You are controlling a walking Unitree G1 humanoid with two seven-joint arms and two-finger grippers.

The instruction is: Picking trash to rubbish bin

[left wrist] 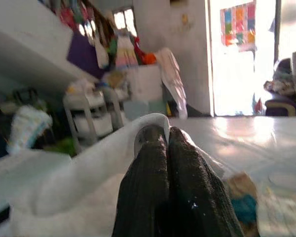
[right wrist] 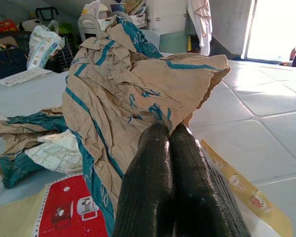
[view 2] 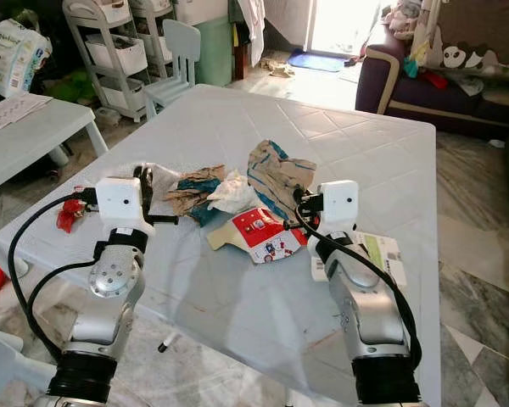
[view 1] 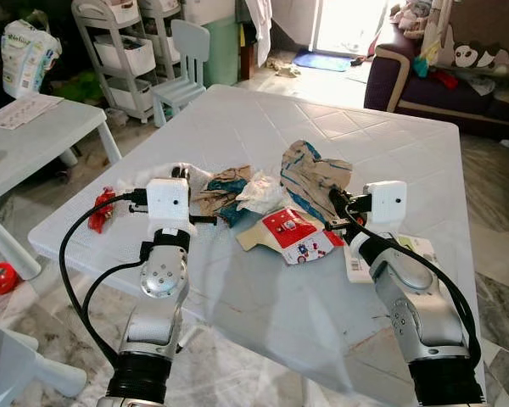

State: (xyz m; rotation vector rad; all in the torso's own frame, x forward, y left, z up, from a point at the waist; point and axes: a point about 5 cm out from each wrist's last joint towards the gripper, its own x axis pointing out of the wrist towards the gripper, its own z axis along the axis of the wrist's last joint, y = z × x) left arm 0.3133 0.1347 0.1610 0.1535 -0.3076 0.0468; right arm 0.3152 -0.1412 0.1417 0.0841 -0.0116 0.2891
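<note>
Brown crumpled paper bag (right wrist: 138, 94) with teal stripes rises right ahead of the right gripper (right wrist: 170, 143), whose jaws are pressed together and seem to pinch its lower edge. Just beside those fingertips lies a red-and-white packet (view 1: 293, 231). Over on the white table (view 1: 390, 144), the left gripper (left wrist: 163, 143) is clamped tight, white tissue (left wrist: 89, 182) bunched around its tips.

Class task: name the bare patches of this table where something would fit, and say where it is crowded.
Free: the table's near strip between the two arms, and the far half beyond the brown paper bag. Crowded: the middle, from the white tissue to the red packet.
</note>
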